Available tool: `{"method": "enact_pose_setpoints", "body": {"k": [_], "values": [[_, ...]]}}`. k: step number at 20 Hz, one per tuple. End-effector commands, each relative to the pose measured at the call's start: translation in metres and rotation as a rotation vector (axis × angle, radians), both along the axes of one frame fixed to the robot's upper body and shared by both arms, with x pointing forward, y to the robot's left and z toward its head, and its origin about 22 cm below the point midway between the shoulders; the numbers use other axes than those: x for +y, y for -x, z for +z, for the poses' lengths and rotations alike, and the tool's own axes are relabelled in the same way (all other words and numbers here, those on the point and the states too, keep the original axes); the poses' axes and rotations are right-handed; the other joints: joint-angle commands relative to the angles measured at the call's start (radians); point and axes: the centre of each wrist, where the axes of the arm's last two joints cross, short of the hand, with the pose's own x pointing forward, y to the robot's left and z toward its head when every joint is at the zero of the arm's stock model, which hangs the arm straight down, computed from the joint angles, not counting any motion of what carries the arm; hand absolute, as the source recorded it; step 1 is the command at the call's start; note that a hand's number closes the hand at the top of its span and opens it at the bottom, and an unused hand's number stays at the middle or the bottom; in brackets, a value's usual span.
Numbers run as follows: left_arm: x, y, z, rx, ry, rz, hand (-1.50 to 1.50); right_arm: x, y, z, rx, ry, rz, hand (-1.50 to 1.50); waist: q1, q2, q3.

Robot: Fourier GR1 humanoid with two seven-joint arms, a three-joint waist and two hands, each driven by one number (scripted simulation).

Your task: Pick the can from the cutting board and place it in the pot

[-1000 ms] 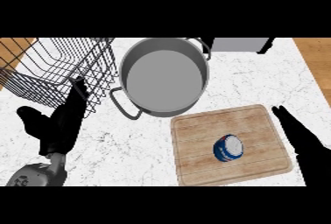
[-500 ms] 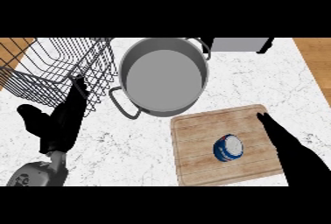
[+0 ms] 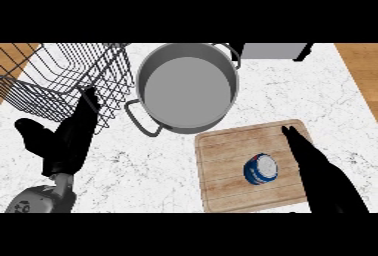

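Task status: barely begun. The can (image 3: 261, 170) stands upright on the cutting board (image 3: 229, 150), near the board's centre and slightly toward its 4 o'clock side. It has not been lifted. The pot (image 3: 190, 90) sits at 11 o'clock from the board, just beyond the board's upper left corner, and nothing shows inside it.

Right robot hand (image 3: 314, 165): over the right part of the board, at 3 o'clock from the can and just beside it. Its fingers are straight, pointing toward 12 o'clock, and it grasps nothing. I cannot tell whether it touches the can; no finger is curled round it.

Left robot hand (image 3: 70, 137): resting on the tabletop (image 3: 148, 165) at 9 o'clock from the pot, released, fingers extended toward the wire dish rack (image 3: 66, 75). It holds nothing and plays no visible part in the job.

Remaining, in my judgement: close on the can, lift it, carry it toward 11 o'clock over the pot's rim, and release it inside.

Labels and writing: the can shows a blue wall and a pale lid seen from above; no brand or lettering can be read. None is visible on the pot, board or rack either.
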Motion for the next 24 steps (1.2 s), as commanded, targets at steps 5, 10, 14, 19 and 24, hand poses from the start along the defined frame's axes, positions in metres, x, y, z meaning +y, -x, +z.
{"method": "enact_pose_setpoints", "body": {"k": [5, 10, 14, 19, 24], "values": [[-0.019, 0.012, -0.001, -0.013, 0.014, -0.023, 0.0, 0.025, -0.02, 0.008, 0.05, 0.005, -0.131, -1.5, 0.005, 0.001, 0.0], [-0.012, 0.003, -0.008, -0.007, 0.017, -0.031, 0.0, 0.03, -0.029, -0.013, 0.107, 0.051, -0.184, -1.5, 0.0, 0.002, -0.001], [-0.006, 0.005, 0.01, -0.006, 0.002, -0.034, 0.0, 0.02, -0.028, -0.025, 0.16, 0.098, -0.217, -1.5, -0.005, -0.001, 0.0], [0.001, 0.004, -0.003, -0.024, -0.007, -0.015, 0.0, 0.024, -0.043, -0.055, 0.185, 0.113, -0.204, -1.5, -0.003, 0.001, 0.001], [0.005, 0.002, -0.005, -0.016, 0.005, -0.042, 0.0, 0.04, -0.059, -0.065, 0.254, 0.16, -0.176, -1.5, 0.001, 0.002, 0.0]]}}
